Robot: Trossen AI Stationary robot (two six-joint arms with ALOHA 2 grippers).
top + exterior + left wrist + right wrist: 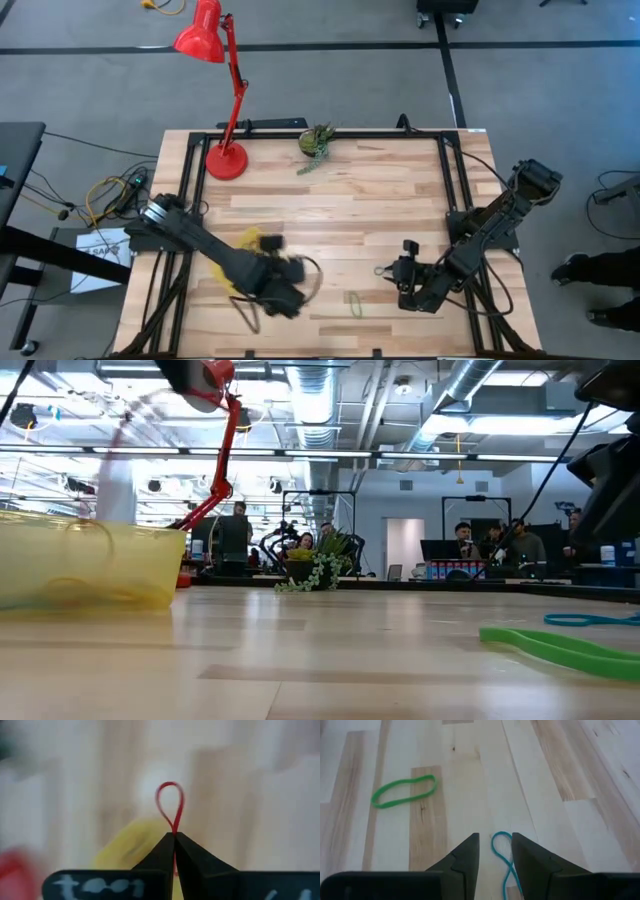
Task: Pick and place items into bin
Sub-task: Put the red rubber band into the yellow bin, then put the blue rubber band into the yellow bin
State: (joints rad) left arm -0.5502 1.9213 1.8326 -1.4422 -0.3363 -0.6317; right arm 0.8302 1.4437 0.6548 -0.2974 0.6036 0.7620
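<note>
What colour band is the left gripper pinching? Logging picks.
Red band, clearest in the left wrist view.

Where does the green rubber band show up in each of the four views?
High view: green rubber band on the table's near edge, between the two arms.
Low view: lower right, flat on the wood.
Left wrist view: not in it.
Right wrist view: upper left.
Shared landmark: blue rubber band, beside it, between the open right gripper fingers.

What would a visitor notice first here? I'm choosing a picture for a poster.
Probably the red lamp at the table's far left corner. Next, the left gripper, shut on a red rubber band above the yellow bin, and the open right gripper over a blue band.
</note>
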